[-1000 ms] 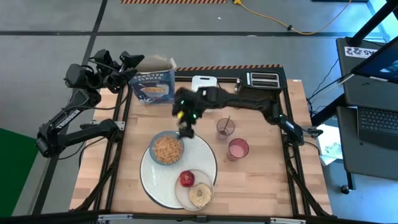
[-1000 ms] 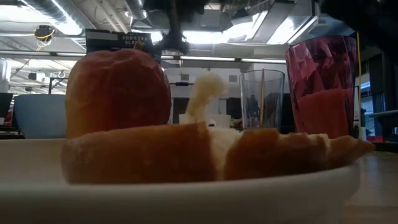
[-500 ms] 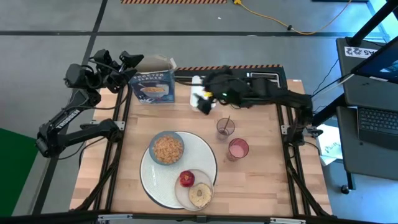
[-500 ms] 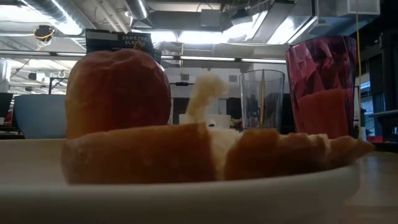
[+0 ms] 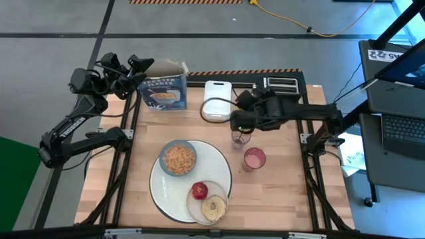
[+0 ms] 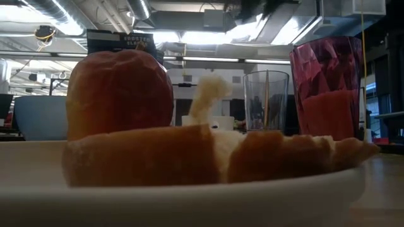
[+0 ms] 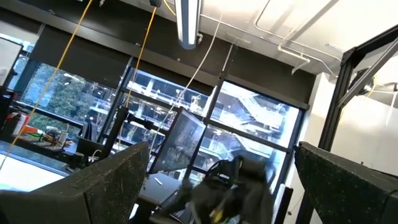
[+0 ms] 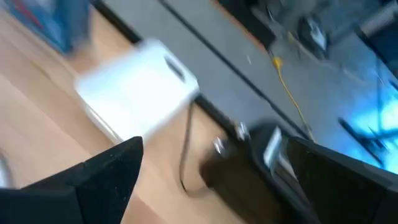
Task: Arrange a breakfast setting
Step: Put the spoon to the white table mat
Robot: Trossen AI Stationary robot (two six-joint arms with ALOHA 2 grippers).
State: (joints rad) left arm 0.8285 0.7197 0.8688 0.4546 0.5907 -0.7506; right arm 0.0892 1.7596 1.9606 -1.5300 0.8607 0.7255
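A big white plate [image 5: 222, 174] carries a blue bowl [image 5: 178, 159] of cereal. A small cream plate [image 5: 222, 196] overlaps its near rim, with a red apple [image 5: 199, 191] and a toasted bread round [image 5: 214, 209] on it. To the right stand a clear cup [image 5: 240, 139], with a wooden spoon [image 5: 243, 130] leaning inside it, and a pink cup [image 5: 254, 159]. My right gripper [image 5: 238, 113] hangs open just above and beyond the clear cup, touching nothing. My left gripper [image 5: 137, 65] is open at the far left corner, raised and pointing up into the room.
A white tray [image 5: 216, 99], a black toaster [image 5: 281, 85] and a blue cereal box [image 5: 165, 89] line the far edge. Bare wood lies right of the cups and left of the plate. In the low view the apple [image 6: 120, 94] and bread round [image 6: 214, 157] fill the foreground.
My right gripper has risen from beside the blue bowl and swung toward the far edge over the white tray. It then moved right to above the clear cup, turning its wrist as it went. It stayed open and carried nothing.
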